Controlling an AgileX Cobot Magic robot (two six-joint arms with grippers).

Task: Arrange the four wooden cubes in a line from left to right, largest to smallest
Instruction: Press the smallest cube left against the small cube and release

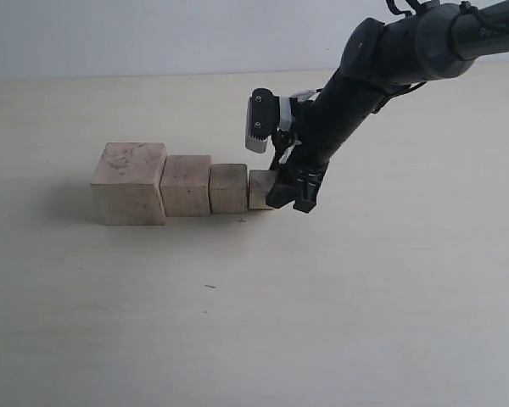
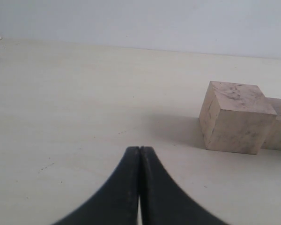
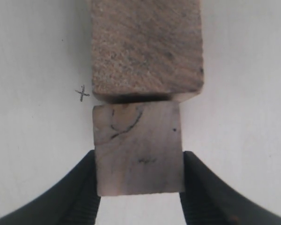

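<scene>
Four wooden cubes stand in a touching row on the table: the largest cube (image 1: 129, 182) at the left, then the second cube (image 1: 185, 185), the third cube (image 1: 228, 187) and the smallest cube (image 1: 260, 188) at the right end. My right gripper (image 1: 288, 202) reaches down at that end. In the right wrist view its fingers (image 3: 84, 187) press both sides of the smallest cube (image 3: 138, 147), which sits right against the third cube (image 3: 147, 47). My left gripper (image 2: 139, 150) is shut on nothing and hovers well above the table, with the largest cube (image 2: 234, 117) ahead of it. It is out of the exterior view.
A pale tabletop (image 1: 237, 322) spreads around the row, with a light wall (image 1: 153, 34) behind it. A small pencilled cross (image 3: 82, 93) marks the table beside the third cube. The right arm (image 1: 382, 59) slants in from the upper right.
</scene>
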